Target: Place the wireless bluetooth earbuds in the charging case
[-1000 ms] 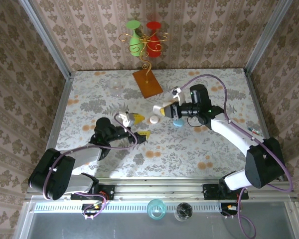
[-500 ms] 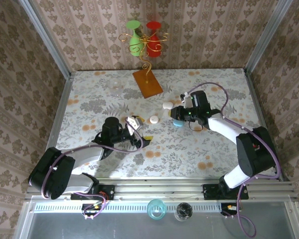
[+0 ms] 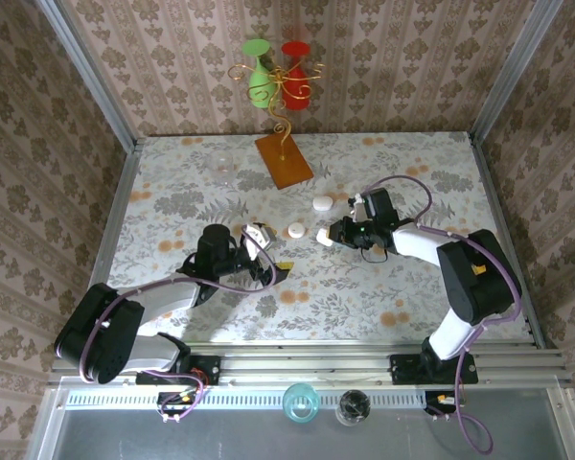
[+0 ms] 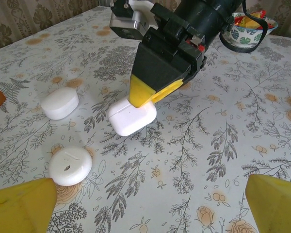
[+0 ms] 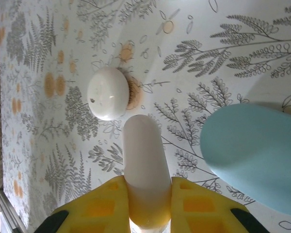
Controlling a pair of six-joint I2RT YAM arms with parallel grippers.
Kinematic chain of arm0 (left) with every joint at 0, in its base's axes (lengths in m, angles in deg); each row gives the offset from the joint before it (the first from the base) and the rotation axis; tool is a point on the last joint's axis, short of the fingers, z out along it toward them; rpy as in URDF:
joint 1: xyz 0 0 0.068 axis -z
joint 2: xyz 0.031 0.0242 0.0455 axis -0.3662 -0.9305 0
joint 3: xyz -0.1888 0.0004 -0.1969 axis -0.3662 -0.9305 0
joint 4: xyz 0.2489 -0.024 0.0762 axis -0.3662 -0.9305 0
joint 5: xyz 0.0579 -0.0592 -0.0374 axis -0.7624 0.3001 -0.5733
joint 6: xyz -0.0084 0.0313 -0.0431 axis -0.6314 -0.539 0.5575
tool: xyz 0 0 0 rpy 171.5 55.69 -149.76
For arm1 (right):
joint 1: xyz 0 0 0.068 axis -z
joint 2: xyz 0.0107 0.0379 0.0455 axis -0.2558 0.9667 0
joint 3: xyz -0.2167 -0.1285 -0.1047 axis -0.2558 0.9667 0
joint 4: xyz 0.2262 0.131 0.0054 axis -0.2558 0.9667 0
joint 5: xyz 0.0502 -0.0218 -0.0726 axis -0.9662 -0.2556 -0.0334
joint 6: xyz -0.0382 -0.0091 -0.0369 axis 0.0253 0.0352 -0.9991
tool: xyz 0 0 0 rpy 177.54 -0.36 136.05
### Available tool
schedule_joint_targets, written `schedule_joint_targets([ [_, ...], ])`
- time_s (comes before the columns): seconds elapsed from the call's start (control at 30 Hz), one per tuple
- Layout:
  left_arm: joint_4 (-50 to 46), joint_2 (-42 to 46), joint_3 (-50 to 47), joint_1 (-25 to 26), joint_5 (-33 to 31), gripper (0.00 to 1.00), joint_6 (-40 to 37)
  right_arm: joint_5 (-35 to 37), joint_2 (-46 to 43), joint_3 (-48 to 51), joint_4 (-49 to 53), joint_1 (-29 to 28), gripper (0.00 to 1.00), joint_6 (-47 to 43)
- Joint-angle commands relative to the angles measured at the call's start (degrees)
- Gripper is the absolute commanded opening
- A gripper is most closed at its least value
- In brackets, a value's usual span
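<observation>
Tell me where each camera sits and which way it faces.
Top external: above, behind the arm bases, looking down on the floral table; shows both arms, left end effector, right end effector.
Left wrist: low on the left arm, facing the right end effector; own yellow fingertips at bottom corners.
Right wrist: looks down along its yellow fingers, shut on a white rounded plastic case beside a light-blue rounded case.
Shared: both wrist views show that gripped case and a round white disc-shaped case.
</observation>
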Motion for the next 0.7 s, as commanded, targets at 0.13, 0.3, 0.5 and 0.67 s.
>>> schedule_joint_targets([
  [0.13,-3.0,0.7,1.2,0.4,-1.0,1.00,-1.9,0.6,3.8,-0.5,-0.2,-0.2,0.22,0.7],
  [0.3,-3.8,1.3,1.2,0.5,-1.3,1.00,-2.0,0.9,4.1,-0.6,-0.3,-0.1,0.31,0.7],
  [0.5,-4.2,2.0,1.7,0.5,-2.5,1.00,-0.2,4.3,-1.2,-1.2,2.6,0.0,0.50,-2.2],
  [0.67,-7.7,7.2,1.7,-0.3,-8.0,1.00,-1.8,8.9,-8.4,-1.7,6.4,0.2,0.56,-6.7],
])
